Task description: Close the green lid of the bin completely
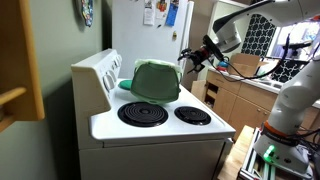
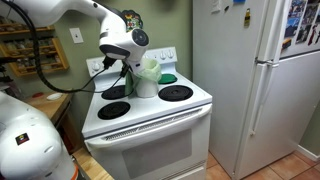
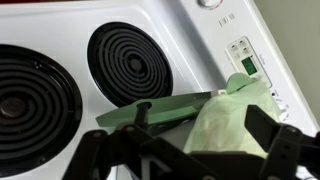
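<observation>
The bin (image 2: 148, 84) is a small pale container standing at the back of the stove between the burners. Its green lid (image 1: 155, 80) is raised, with its domed face towards the camera in an exterior view. In the wrist view the lid (image 3: 150, 113) shows edge-on, beside the pale liner of the bin (image 3: 232, 120). My gripper (image 1: 188, 57) hovers just beside the lid's upper edge; it also shows in an exterior view (image 2: 124, 68) next to the bin. In the wrist view my gripper (image 3: 200, 138) is open and holds nothing, its dark fingers on either side of the bin.
The white stove (image 1: 160, 128) has black coil burners (image 1: 143, 113), (image 1: 192, 115) in front and a raised control panel (image 1: 98, 75) behind. A flat teal disc (image 2: 168, 77) lies right of the bin. A white fridge (image 2: 255, 80) stands next to the stove.
</observation>
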You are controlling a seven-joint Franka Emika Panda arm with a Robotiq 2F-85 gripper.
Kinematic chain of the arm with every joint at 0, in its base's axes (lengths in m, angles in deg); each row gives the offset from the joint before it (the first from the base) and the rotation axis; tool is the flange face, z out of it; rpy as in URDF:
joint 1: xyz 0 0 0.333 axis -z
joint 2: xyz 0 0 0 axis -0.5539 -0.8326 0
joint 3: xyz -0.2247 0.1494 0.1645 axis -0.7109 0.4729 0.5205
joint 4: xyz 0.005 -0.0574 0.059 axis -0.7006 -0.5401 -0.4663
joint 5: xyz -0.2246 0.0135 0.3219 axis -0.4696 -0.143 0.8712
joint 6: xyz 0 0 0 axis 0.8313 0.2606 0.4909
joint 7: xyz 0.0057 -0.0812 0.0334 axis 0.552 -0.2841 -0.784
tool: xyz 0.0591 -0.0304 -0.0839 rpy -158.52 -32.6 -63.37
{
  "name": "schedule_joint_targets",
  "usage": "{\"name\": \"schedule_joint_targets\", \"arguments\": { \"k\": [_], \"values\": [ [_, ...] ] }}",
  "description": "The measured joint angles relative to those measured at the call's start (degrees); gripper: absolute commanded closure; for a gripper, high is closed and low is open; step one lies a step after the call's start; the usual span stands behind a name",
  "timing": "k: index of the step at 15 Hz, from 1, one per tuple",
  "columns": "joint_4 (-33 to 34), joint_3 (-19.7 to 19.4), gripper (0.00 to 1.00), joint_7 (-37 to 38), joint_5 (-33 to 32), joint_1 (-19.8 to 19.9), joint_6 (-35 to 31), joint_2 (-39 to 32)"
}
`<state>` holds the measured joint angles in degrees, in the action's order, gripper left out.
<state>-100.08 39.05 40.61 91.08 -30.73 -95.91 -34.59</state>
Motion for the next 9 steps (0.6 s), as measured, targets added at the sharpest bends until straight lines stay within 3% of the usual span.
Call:
{"name": "schedule_joint_targets", "arguments": {
  "k": [7, 9],
  "values": [
    [0.1, 0.1, 0.00, -4.3, -0.3, -0.5, -1.0, 0.4],
    [0.1, 0.2, 0.00, -7.5, -3.1, -0.7, -1.0, 0.6]
  ]
}}
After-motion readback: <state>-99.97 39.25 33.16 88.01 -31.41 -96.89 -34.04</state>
